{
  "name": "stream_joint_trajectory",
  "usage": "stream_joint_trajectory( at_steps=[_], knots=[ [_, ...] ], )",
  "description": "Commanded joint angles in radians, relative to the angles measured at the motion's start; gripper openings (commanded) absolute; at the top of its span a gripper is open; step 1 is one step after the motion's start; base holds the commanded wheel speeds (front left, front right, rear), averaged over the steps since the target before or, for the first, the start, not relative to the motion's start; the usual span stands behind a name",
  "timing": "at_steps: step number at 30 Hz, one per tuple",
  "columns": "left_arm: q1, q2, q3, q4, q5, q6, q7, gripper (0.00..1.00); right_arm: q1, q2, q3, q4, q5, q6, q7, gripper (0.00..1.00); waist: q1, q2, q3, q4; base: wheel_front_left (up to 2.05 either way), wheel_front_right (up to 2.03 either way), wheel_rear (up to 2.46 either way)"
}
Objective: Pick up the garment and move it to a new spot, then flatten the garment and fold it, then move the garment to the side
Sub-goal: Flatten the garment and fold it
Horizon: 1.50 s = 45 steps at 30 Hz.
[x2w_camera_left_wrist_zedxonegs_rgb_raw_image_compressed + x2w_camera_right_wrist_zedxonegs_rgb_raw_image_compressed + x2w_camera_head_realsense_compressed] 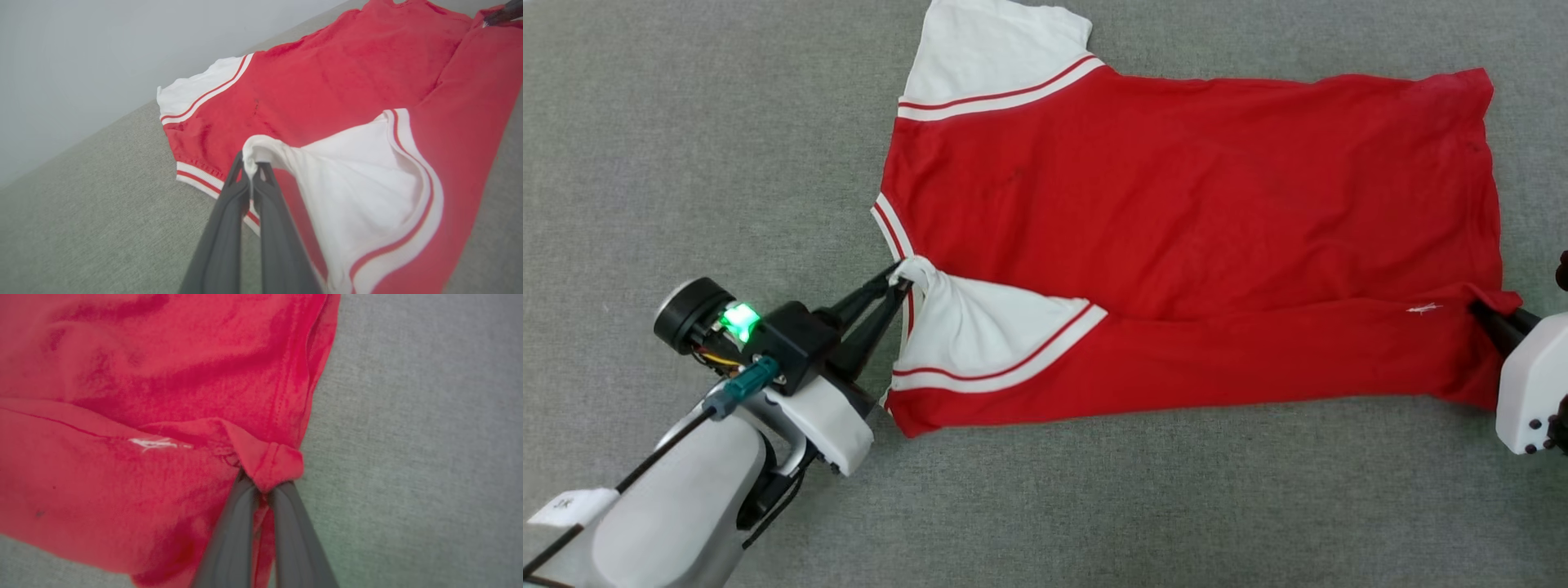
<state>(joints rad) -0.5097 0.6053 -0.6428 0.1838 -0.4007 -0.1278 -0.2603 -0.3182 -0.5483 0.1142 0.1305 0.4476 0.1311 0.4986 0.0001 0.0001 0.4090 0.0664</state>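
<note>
The garment [1176, 220], a red jersey with white sleeve panels and red-and-white striped trim, lies back-side up across the grey cloth surface, its near long edge folded over onto the body. My left gripper [900, 282] is shut on the tip of the white near sleeve [250, 157], holding it over the red body. At the opposite end, my right gripper [1480, 309] is shut on the bunched red hem corner [271, 465] of the folded flap. The fold runs straight between the two grips. No lettering shows on the upward side.
A grey fabric-covered surface [686, 147] spreads all around the garment. In the left wrist view, a pale wall [102, 49] rises behind the surface's far edge. A small white thread mark [157, 444] sits on the folded flap near the right grip.
</note>
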Motion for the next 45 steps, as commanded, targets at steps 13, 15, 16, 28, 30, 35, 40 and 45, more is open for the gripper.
stream_joint_trajectory(
  at_steps=[13, 15, 16, 28, 30, 35, 40, 45],
  knots=[
    [0.006, -0.057, 0.012, 0.183, -0.065, 0.014, -0.005, 1.0, -0.046, 0.038, 0.043, 0.075, -0.04, -0.001, -0.057, 1.0, -0.0001, -0.0001, -0.083, -0.014, 0.0, 0.0, 0.0],
    [0.032, -0.072, 0.028, 0.206, -0.1, 0.033, 0.003, 1.0, -0.034, 0.037, 0.049, 0.068, -0.047, -0.001, -0.065, 1.0, -0.0001, -0.0001, -0.11, -0.015, 0.0, 0.0, 0.0],
    [0.044, -0.079, 0.04, 0.213, -0.123, 0.041, 0.011, 1.0, -0.026, 0.037, 0.046, 0.063, -0.053, -0.001, -0.067, 1.0, -0.0001, -0.0001, -0.124, -0.015, 0.0, 0.0, 0.0],
    [0.282, -0.124, 0.163, 0.012, -0.386, 0.217, 0.184, 1.0, 0.171, 0.145, -0.103, -0.1, -0.133, -0.001, 0.029, 1.0, -0.0001, -0.0001, -0.24, 0.003, 0.0, 0.0, 0.0],
    [0.323, -0.115, 0.159, -0.053, -0.403, 0.249, 0.228, 1.0, 0.201, 0.166, -0.13, -0.135, -0.15, -0.001, 0.052, 1.0, -0.0001, -0.0001, -0.242, 0.0, 0.0, 0.0, 0.0],
    [0.387, -0.09, 0.133, -0.162, -0.416, 0.295, 0.314, 1.0, 0.245, 0.21, -0.163, -0.205, -0.173, -0.001, 0.095, 1.0, -0.0001, -0.0001, -0.231, -0.014, 0.0, 0.0, 0.0],
    [0.394, -0.081, 0.128, -0.22, -0.423, 0.336, 0.369, 1.0, 0.27, 0.249, -0.184, -0.277, -0.193, -0.001, 0.124, 1.0, -0.0001, -0.0001, -0.199, -0.035, 0.0, 0.0, 0.0],
    [0.366, -0.07, 0.121, -0.209, -0.409, 0.361, 0.407, 1.0, 0.265, 0.256, -0.181, -0.312, -0.202, -0.001, 0.133, 1.0, -0.0001, -0.0001, -0.153, -0.061, 0.0, 0.0, 0.0]
  ],
)
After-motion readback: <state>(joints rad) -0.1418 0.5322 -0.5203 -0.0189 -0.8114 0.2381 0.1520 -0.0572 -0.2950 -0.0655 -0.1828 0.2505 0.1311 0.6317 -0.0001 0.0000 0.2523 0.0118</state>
